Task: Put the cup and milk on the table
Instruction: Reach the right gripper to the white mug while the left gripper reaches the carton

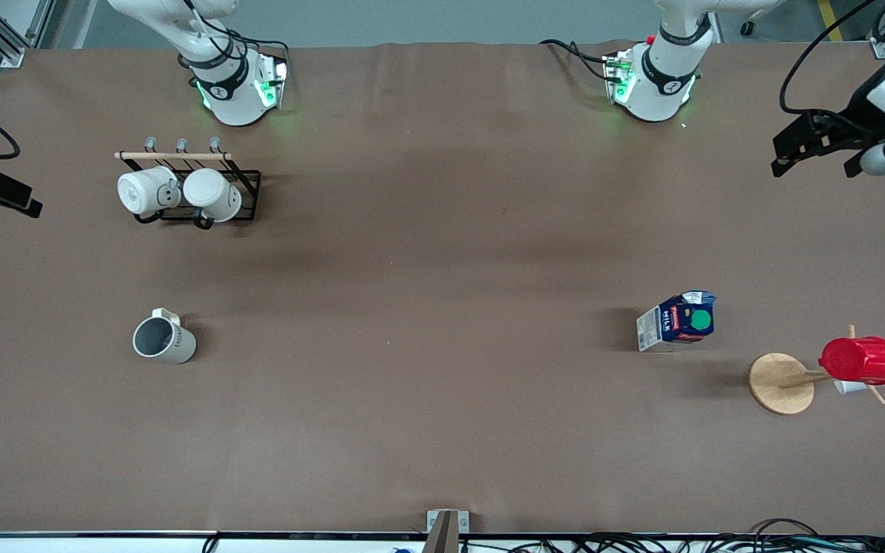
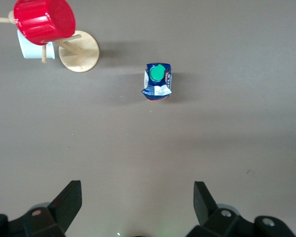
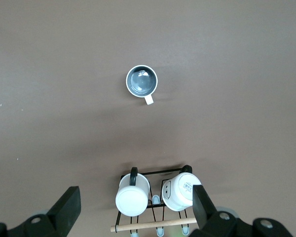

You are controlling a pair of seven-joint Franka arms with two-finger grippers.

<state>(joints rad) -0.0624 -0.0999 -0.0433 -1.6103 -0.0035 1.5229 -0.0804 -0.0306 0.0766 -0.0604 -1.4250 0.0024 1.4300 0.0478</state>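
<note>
Front view: cup point(image 1: 164, 339) and milk point(image 1: 677, 321) stand upright on table point(image 1: 427, 269).

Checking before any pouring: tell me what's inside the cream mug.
The cup stands upright on the table; its grey inside looks empty, showing only a glossy reflection. The rim hides nothing of the bottom.

Mug lettering point(image 1: 179, 336) perhaps too small

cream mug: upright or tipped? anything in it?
Upright and empty. The cup stands on its base on the table; the right wrist view looks straight into its open mouth, showing only the bare grey bottom.
</note>
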